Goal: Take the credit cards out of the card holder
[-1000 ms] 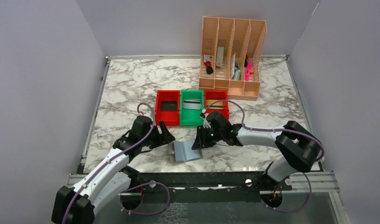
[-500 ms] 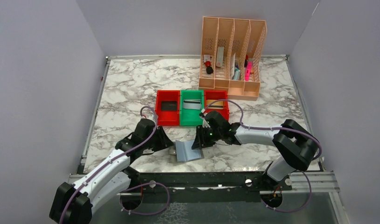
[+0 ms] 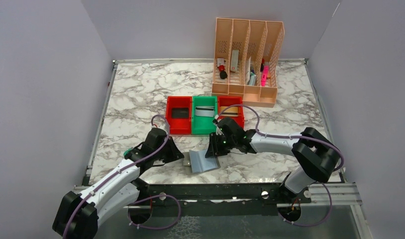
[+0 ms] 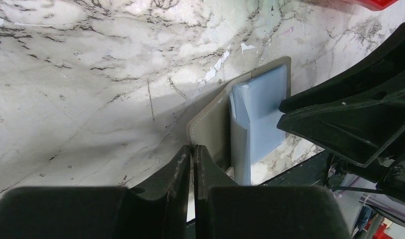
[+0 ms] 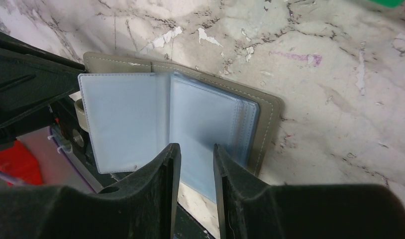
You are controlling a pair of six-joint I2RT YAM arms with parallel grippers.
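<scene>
**A:** Where did the card holder (image 3: 203, 160) lie?

**B:** Open on the marble desk (image 3: 136, 94), close to its near edge, with the blue-grey pockets facing up. It sat between the two tools.

**A:** What about the left tool (image 4: 193, 149)?

**B:** It was low at the holder's left side. Its fingers were clenched to a bare slit right where the grey cover's edge met their tips, and they looked nipped on that edge.

**A:** And the right tool (image 5: 193, 149)?

**B:** It was over the holder's right panel with its jaws partly apart. A blue pocket leaf showed in the gap between them. The jaws straddled it and were not clamped on it, so the tool was grasping nothing.

**A:** And the cards?

**B:** They were farther back, in a row of bins just behind the holder. The black card (image 3: 180, 113) lay in the left red bin (image 3: 179, 129), the silver-grey card (image 3: 204, 111) in the green bin (image 3: 204, 129), and the gold-tan card (image 3: 231, 114) in the right red bin (image 3: 241, 119).
</scene>
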